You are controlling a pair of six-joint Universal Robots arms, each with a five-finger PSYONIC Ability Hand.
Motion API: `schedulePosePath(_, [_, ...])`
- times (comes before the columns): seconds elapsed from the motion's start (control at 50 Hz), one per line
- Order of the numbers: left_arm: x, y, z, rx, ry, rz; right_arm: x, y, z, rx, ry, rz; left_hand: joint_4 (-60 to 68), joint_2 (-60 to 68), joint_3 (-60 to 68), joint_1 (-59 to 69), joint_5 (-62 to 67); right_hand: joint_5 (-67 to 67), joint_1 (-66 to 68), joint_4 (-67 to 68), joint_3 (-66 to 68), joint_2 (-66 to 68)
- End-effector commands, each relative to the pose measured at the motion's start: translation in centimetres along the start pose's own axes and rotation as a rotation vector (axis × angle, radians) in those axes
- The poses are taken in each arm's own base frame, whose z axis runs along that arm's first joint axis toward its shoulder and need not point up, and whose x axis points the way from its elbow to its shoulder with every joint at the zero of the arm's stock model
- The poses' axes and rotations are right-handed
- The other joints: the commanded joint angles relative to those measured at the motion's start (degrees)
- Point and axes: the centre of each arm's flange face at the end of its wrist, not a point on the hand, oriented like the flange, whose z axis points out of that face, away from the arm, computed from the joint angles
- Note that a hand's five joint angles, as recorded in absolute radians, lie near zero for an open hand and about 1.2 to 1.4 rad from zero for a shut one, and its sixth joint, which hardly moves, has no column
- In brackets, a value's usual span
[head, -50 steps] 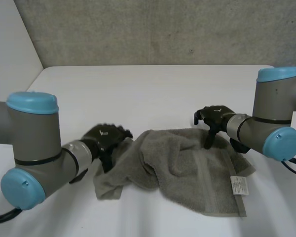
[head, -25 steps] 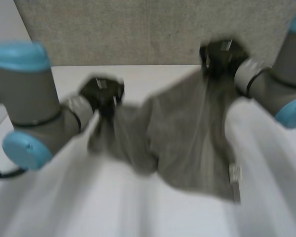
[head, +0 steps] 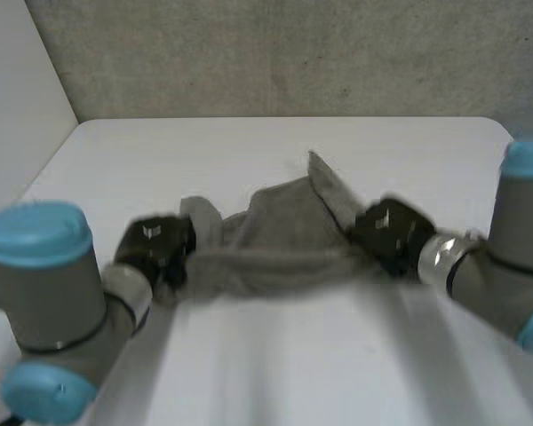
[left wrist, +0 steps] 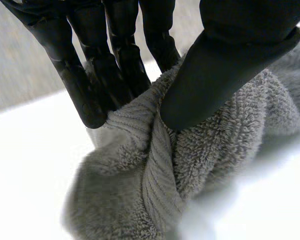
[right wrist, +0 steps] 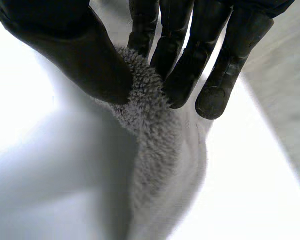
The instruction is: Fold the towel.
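The towel (head: 275,240) hangs stretched in a rumpled grey band between my two hands, low over the white table (head: 249,364). I cannot tell whether its underside rests on the surface. My left hand (head: 155,250) is clamped on one end of it. In my left wrist view the thumb (left wrist: 225,65) presses a thick bunch of terry and a ribbed hem against the fingers (left wrist: 90,85). My right hand (head: 386,232) grips the other end the same way, with a ridge of pile squeezed between thumb (right wrist: 70,50) and fingertips (right wrist: 212,102). Just beyond my right hand a loose flap of cloth stands up, and a smaller peak rises beside my left hand.

As I judge it, the fold is barely begun. I have the cloth in both hands, but it is gathered and wrinkled, not spread, and no clean crease or matched edges show anywhere. What is left is most of the job: getting it flat, bringing one half over the other and squaring the edges.

The table around and beyond my hands is bare and smooth, with a rounded far corner. Behind it stands a rough grey wall (head: 275,53), and a plain pale panel (head: 18,98) meets it out past my left hand.
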Motion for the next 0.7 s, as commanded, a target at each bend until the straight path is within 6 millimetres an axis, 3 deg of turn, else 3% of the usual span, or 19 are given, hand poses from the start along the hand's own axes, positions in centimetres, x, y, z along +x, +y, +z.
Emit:
schedulePosePath(0.02, [0.0,3.6,-1.9,-0.117,0.014,0.020,-2.9,3.9,-1.0,-0.174,-0.056,-0.005,10.13,10.42,10.72,14.42,13.04,3.65,3.82,3.27,4.45,4.54])
schedulePosePath(0.06, [0.1,3.5,-2.5,-0.123,0.026,0.041,-2.9,3.9,-1.3,-0.177,-0.044,-0.003,10.13,10.42,10.72,14.42,13.04,3.65,3.82,3.27,4.45,4.54])
schedulePosePath(0.12, [0.5,1.0,-4.2,-0.051,0.084,0.103,-2.9,3.6,-2.0,-0.136,0.010,-0.001,3.30,3.59,3.89,7.59,6.21,3.65,3.82,3.27,4.45,4.54])
schedulePosePath(0.14, [0.5,1.0,-4.2,-0.050,0.084,0.103,-3.2,3.9,-2.1,-0.118,0.035,0.004,3.26,3.55,3.85,7.55,6.16,3.65,3.82,3.27,4.45,4.54])
schedulePosePath(0.18, [0.6,-1.2,-4.6,0.036,0.107,0.114,-3.2,4.2,-2.2,-0.110,0.054,0.008,-6.44,-6.15,-5.85,-2.15,-3.53,3.65,3.82,3.27,4.45,4.54])
schedulePosePath(0.24, [0.7,-2.6,-4.7,0.088,0.112,0.114,-3.2,4.8,-2.4,-0.091,0.097,0.008,-13.90,-13.61,-13.31,-9.61,-10.99,3.65,3.82,3.27,4.45,4.54])
schedulePosePath(0.28, [0.6,-5.3,-4.1,0.180,0.115,0.112,-3.2,4.8,-2.5,-0.075,0.115,0.001,-23.46,-23.17,-22.87,-19.17,-20.55,3.65,3.82,3.27,4.45,4.54])
schedulePosePath(0.3, [0.6,-5.3,-4.1,0.181,0.115,0.112,-3.2,4.9,-2.5,-0.064,0.129,-0.003,-23.49,-23.20,-22.90,-19.20,-20.58,3.65,3.82,3.27,4.45,4.54])
schedulePosePath(0.34, [0.7,-7.2,-3.0,0.230,0.114,0.114,-3.2,4.9,-2.4,-0.057,0.137,-0.006,-24.16,-23.87,-23.56,-19.87,-21.25,3.65,3.82,3.27,4.45,4.54])
schedulePosePath(0.42, [0.7,-7.4,-1.1,0.213,0.110,0.137,-3.3,5.0,-2.3,-0.052,0.141,-0.008,-24.16,-23.87,-23.57,-19.87,-21.25,3.65,3.82,3.27,4.45,4.54])
schedulePosePath(0.5, [0.7,-5.7,1.3,0.097,0.112,0.224,-3.4,5.1,-2.3,-0.057,0.137,-0.005,-25.17,-24.88,-24.58,-20.88,-22.26,3.65,3.82,3.27,4.45,4.54])
schedulePosePath(0.7, [-0.2,-2.1,1.8,-0.111,0.116,0.338,-3.4,5.6,-1.8,-0.050,0.151,-0.009,-25.67,-25.38,-25.08,-21.38,-22.76,3.65,3.82,3.27,4.45,4.54])
